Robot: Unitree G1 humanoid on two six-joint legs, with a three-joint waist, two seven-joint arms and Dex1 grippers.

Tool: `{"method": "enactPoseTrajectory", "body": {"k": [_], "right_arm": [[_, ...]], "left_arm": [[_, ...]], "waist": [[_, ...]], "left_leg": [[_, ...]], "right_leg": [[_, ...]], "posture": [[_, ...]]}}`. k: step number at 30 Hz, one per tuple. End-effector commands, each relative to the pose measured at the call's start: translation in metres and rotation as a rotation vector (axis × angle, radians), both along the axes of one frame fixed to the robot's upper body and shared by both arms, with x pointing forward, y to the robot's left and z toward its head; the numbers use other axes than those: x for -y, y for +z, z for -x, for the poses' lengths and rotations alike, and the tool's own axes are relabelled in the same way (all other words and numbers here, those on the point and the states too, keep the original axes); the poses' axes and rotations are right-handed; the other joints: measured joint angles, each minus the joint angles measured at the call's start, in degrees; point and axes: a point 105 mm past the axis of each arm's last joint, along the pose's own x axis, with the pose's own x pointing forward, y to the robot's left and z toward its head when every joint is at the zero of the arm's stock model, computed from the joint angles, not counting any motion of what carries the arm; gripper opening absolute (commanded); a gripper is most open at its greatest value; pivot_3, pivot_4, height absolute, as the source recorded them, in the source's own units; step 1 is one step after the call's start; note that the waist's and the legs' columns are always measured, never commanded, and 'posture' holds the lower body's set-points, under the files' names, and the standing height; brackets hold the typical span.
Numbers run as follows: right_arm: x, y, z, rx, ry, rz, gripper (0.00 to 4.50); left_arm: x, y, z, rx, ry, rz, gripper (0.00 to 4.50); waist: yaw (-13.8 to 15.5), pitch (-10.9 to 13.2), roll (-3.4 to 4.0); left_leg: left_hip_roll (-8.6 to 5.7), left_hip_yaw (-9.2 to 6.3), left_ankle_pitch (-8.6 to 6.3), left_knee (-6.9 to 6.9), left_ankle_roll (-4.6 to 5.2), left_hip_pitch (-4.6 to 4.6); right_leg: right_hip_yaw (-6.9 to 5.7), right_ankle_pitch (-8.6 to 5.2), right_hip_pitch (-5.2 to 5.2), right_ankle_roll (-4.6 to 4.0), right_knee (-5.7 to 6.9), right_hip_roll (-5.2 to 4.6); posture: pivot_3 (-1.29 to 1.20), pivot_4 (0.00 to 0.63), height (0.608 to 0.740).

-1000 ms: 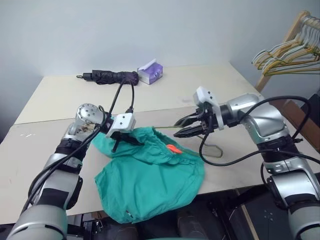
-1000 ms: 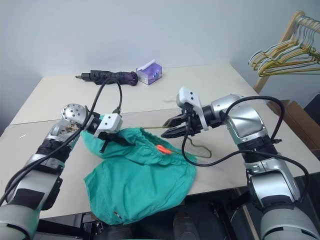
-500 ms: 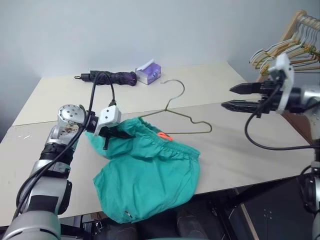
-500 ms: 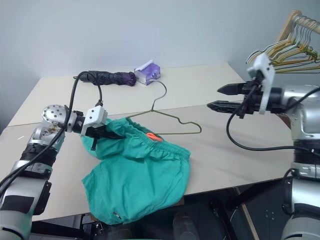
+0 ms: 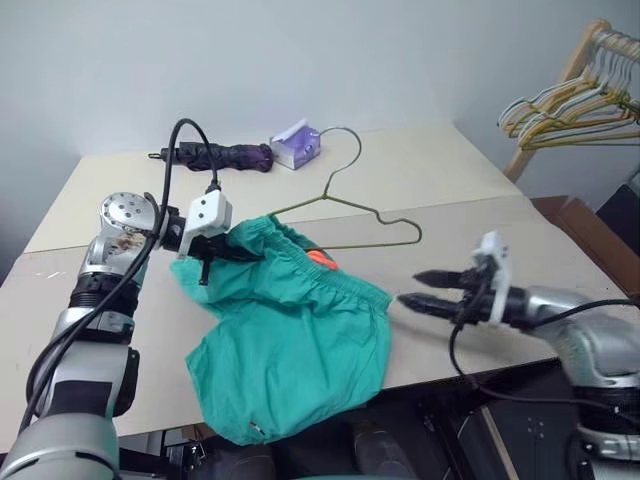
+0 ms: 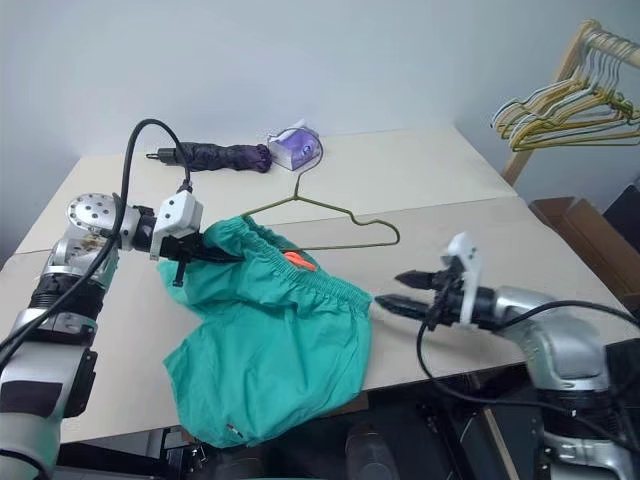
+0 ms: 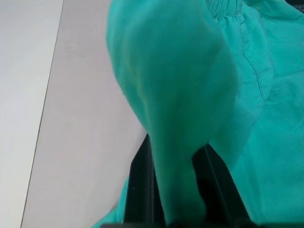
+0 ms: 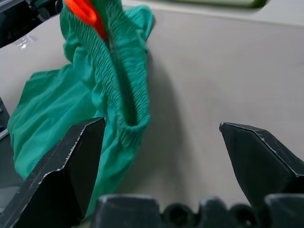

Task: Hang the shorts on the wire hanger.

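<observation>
The teal-green shorts [image 5: 290, 345] lie on the table [image 5: 470, 180], their lower part hanging over the front edge. My left gripper [image 5: 215, 256] is shut on the left end of the gathered waistband and holds it a little above the table; in the left wrist view the cloth [image 7: 180, 85] is pinched between the fingers [image 7: 142, 190]. The wire hanger [image 5: 378, 213] has its left part tucked into the waistband near the orange tag [image 5: 320, 259], with the hook towards the back. My right gripper [image 5: 410, 288] is open, just right of the waistband's right end [image 8: 126, 90].
A folded dark umbrella [image 5: 215, 154] and a small purple and white box [image 5: 298, 145] lie at the back of the table. A bunch of yellow and grey hangers on a wooden rack [image 5: 575, 100] stands at the far right. A seam [image 5: 470, 203] crosses the table.
My right gripper let go of the hanger, swung out to the right, then dropped low beside the waistband's right end. My left gripper moved left and up with the cloth.
</observation>
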Motion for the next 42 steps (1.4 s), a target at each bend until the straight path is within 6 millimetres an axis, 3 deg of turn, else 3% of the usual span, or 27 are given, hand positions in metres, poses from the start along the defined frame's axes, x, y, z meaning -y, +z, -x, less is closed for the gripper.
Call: {"method": "enactPoseTrajectory", "body": {"k": [1, 9, 12, 23, 29, 36, 42], "right_arm": [[-0.018, -0.001, 0.005, 0.016, 0.037, 0.004, 4.46], [-0.039, -0.015, 0.006, -0.050, 0.082, -0.016, 4.46], [-0.043, -0.009, 0.001, -0.054, 0.066, -0.069, 3.91], [-0.033, -0.009, 0.008, -0.069, 0.096, -0.056, 0.09], [-0.014, -0.006, -0.010, -0.033, 0.005, -0.007, 0.04], [0.018, 0.007, -0.030, 0.021, -0.049, 0.068, 0.04], [0.029, 0.020, -0.036, 0.064, -0.027, 0.110, 0.04]], "left_arm": [[0.001, 0.019, -0.003, 0.055, -0.003, 0.034, 0.00], [0.001, 0.015, -0.001, 0.055, -0.002, 0.040, 0.00], [0.001, 0.015, 0.000, 0.056, -0.002, 0.042, 0.00], [-0.004, 0.015, 0.002, 0.063, 0.015, 0.042, 0.00], [-0.011, 0.021, 0.007, 0.050, 0.008, 0.059, 0.00], [-0.027, 0.033, 0.027, -0.012, -0.018, 0.052, 0.00], [-0.037, 0.034, 0.031, -0.030, 0.002, 0.022, 0.00]], "waist": [[0.11, 0.00, -0.01], [0.53, 0.00, -0.01], [0.50, 0.00, -0.01], [1.47, 0.00, -0.01], [1.59, 0.00, -0.02], [1.49, 0.00, -0.01], [1.82, 0.00, -0.01]], "left_leg": [[0.01, -0.02, 0.00, 0.00, 0.00, 0.00], [0.00, -0.02, 0.00, 0.00, 0.00, -0.02], [0.01, -0.02, 0.00, 0.00, 0.00, 0.00], [0.00, -0.02, 0.00, 0.00, 0.00, -0.01], [0.00, 0.00, 0.00, 0.00, 0.00, -0.01], [0.02, 0.01, 0.00, 0.00, 0.00, -0.02], [0.01, 0.01, 0.00, 0.00, 0.00, 0.00]], "right_leg": [[-0.01, 0.00, 0.00, 0.00, 0.00, 0.01], [-0.02, 0.00, 0.00, 0.00, -0.02, 0.00], [-0.02, 0.00, 0.00, 0.00, -0.01, 0.01], [-0.03, 0.00, 0.01, 0.00, -0.02, 0.01], [-0.03, 0.00, 0.01, 0.00, -0.03, 0.00], [-0.01, 0.00, -0.02, 0.00, -0.04, 0.00], [-0.03, 0.00, 0.01, 0.00, -0.04, 0.00]], "posture": [[-0.15, 0.052, 0.740], [-0.13, 0.047, 0.740], [-0.13, 0.045, 0.740], [-0.12, 0.037, 0.740], [-0.12, 0.031, 0.740], [-0.12, 0.037, 0.740], [-0.11, 0.044, 0.740]]}}
